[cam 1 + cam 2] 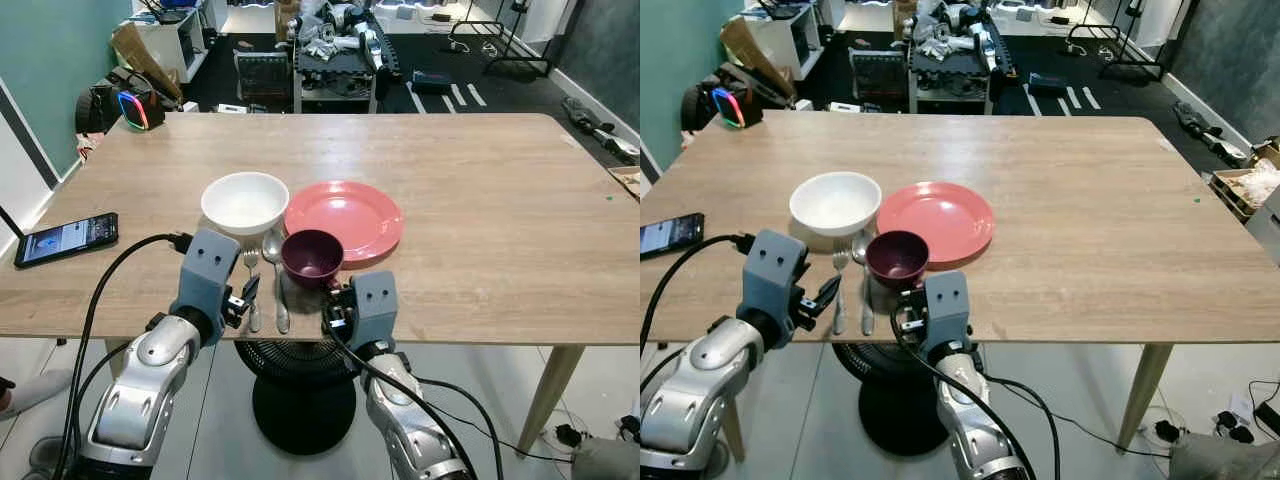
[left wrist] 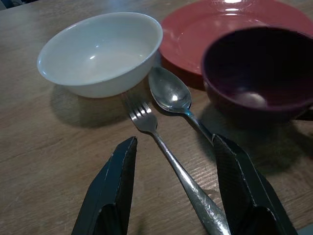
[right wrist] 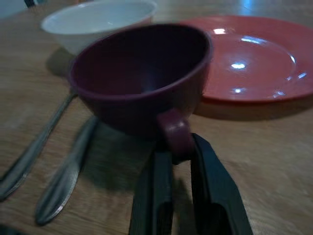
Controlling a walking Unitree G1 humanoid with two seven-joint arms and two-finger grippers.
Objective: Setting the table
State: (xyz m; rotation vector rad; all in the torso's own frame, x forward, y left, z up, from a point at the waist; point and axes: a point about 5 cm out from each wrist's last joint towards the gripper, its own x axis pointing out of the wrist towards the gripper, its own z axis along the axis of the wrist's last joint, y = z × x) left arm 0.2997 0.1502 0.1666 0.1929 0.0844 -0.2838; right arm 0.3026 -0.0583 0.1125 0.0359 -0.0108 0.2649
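Both silver arms rise from the bottom of the head views, each ending at the near edge of the wooden worktop. At 5 o'clock of the dishes, the right hand is clamped on the handle of the maroon cup, its two black fingers pinching that small loop from either side. At 7 o'clock, the left hand stands open, fingers spread wide on either side of the fork handle without touching it.

Largest among the tableware, the pink plate lies flat near the middle of the near half of the worktop. At its 9 o'clock, just beside its rim, sits the white bowl, upright. The maroon cup stands upright at 7 o'clock of the plate, close against its near rim, with the handle pointing toward the robot.

Between bowl and cup, the spoon and the fork lie side by side, handles running toward the worktop's near edge, the fork at the spoon's 9 o'clock. The spoon's bowl reaches up close to the white bowl's base.

Well apart, at 9 o'clock near the worktop's left edge, a smartphone lies flat with its screen lit.
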